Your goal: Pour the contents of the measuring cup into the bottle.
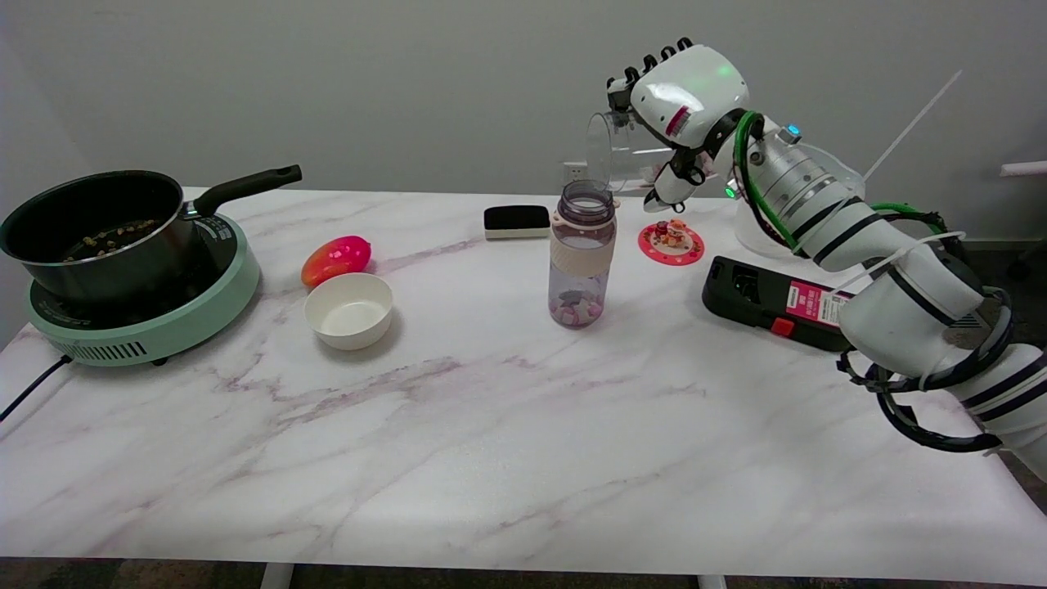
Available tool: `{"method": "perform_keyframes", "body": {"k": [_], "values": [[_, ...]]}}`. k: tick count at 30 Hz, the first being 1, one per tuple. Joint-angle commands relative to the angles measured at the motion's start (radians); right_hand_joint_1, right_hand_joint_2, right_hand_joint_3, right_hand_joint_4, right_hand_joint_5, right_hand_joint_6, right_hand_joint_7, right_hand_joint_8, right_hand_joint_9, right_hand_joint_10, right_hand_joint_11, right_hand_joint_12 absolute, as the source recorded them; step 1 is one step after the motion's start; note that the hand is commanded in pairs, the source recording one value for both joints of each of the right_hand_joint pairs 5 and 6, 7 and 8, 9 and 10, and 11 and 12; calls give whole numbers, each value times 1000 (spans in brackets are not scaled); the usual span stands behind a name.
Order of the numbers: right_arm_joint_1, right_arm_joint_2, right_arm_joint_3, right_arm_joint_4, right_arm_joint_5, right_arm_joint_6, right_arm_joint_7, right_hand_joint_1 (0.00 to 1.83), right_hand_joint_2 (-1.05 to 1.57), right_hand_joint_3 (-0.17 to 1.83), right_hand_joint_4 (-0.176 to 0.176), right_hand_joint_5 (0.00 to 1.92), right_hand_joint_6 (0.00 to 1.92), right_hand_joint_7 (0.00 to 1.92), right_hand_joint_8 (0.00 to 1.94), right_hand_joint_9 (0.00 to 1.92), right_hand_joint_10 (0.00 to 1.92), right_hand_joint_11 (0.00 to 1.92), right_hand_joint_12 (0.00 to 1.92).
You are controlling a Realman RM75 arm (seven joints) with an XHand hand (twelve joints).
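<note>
A clear plastic bottle (581,255) stands upright and uncapped at the table's middle, with small pink and white pieces at its bottom. Above and to its right, my right hand (683,102) holds the transparent measuring cup (615,151) in the air. The cup is tipped on its side, its mouth facing left, over the bottle's opening. I cannot tell whether anything is left inside the cup. The fingers wrap over the cup's far end and hide part of it.
A black pan (94,233) sits on a green hotplate (155,319) at the left. A white bowl (349,310) and a red-orange fruit (335,258) lie left of the bottle. A black eraser (517,221), a red coaster (671,242) and a black power strip (773,303) lie at the right.
</note>
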Motion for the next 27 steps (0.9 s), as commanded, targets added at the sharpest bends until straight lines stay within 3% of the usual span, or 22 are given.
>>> {"method": "perform_keyframes", "body": {"k": [1, 27], "values": [[6, 70, -56, 45, -31, -47, 44, 1267, 1444, 427, 0, 1920, 1920, 1688, 1688, 1419, 1419, 1300, 1300], [75, 149, -128, 33, -8, -71, 67, 1281, 1428, 432, 0, 1920, 1920, 1682, 1682, 1409, 1409, 1296, 1296]]}}
